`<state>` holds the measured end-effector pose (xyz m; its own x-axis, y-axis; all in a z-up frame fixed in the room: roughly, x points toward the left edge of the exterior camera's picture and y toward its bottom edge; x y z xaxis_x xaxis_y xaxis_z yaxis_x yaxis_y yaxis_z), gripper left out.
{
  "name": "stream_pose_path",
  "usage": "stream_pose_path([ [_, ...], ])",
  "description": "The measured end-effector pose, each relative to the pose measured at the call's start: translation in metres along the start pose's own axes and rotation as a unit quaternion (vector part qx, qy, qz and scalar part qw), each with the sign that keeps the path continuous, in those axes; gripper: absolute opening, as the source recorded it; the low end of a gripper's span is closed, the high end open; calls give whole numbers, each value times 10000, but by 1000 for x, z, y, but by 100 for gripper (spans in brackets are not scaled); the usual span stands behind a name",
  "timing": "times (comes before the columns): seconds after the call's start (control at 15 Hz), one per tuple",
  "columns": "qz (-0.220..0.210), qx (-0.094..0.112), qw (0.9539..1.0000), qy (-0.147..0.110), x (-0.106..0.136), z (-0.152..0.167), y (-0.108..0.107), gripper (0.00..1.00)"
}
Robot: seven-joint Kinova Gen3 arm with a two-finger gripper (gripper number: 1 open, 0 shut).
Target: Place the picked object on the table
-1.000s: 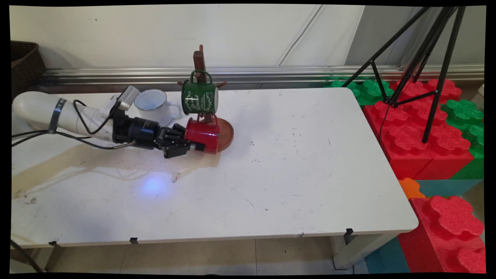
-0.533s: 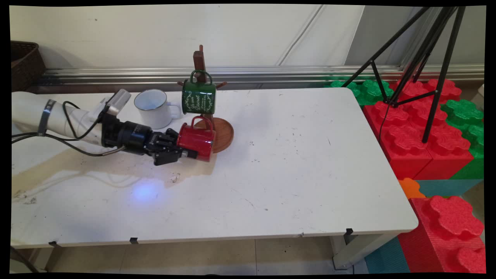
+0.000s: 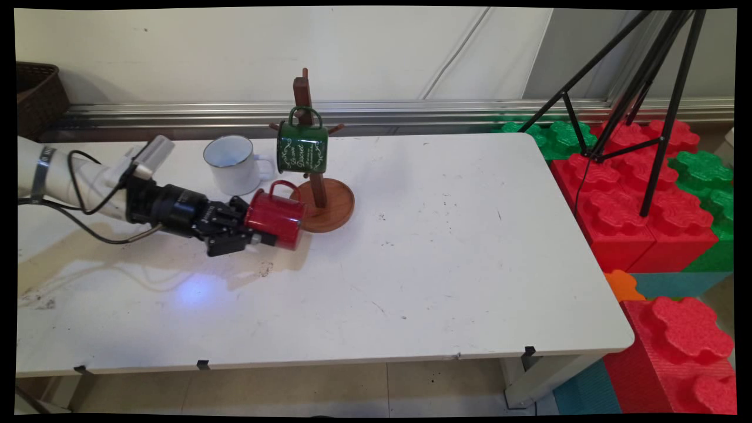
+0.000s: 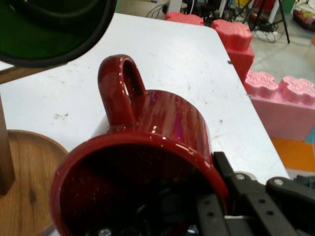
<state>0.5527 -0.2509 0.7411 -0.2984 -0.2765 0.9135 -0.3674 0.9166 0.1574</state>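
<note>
One claw [image 3: 258,232] grips red mug [image 3: 276,215] sideways; rim apparently pinched.

Your tool [image 3: 265,234]: clamped on the rim of a red mug [image 3: 277,215], one finger outside the wall; mug held on its side, handle up, just left of the wooden mug tree [image 3: 317,176]. Your green mug [image 3: 301,147]: hanging on the tree's upper peg. Your white mug [image 3: 232,164]: upright on the bench [image 3: 446,247], behind the tool. Off the bench, right: red and green foam blocks [image 3: 646,194], black tripod [image 3: 640,88]. Far left: dark basket [image 3: 36,97].
</note>
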Motion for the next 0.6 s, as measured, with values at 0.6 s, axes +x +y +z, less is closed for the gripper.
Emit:
stream_pose_path([
  [0.6,518,228,9971,-502,4,-61,14,0],
])
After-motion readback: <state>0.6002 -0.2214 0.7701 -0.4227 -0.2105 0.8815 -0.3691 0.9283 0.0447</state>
